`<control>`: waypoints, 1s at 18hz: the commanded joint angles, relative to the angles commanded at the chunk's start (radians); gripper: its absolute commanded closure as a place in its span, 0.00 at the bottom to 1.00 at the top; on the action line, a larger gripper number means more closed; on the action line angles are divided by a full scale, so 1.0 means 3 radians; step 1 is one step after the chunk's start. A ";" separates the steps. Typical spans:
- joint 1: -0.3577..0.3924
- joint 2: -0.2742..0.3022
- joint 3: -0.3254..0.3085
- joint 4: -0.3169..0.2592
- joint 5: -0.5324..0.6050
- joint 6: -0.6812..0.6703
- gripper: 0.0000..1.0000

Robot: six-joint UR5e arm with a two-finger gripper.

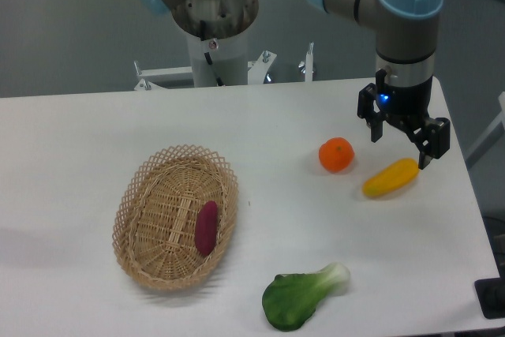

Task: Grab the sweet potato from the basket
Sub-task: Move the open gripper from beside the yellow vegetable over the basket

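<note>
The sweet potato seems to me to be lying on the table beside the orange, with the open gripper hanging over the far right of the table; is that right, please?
Not quite: the camera view shows the sweet potato lying inside the basket, well left of the orange. The rest holds: the open gripper hangs over the far right of the table.

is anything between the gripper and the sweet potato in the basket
The orange sits on the table roughly along the line from the open gripper to the sweet potato. The basket rim surrounds the potato; from above nothing covers it.
</note>
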 joint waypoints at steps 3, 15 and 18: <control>-0.0005 0.0000 0.0000 -0.0005 0.0015 -0.0005 0.00; -0.0281 0.0026 -0.0189 0.0025 -0.0020 -0.1025 0.00; -0.0495 0.0000 -0.0189 0.0082 -0.0015 -0.1548 0.00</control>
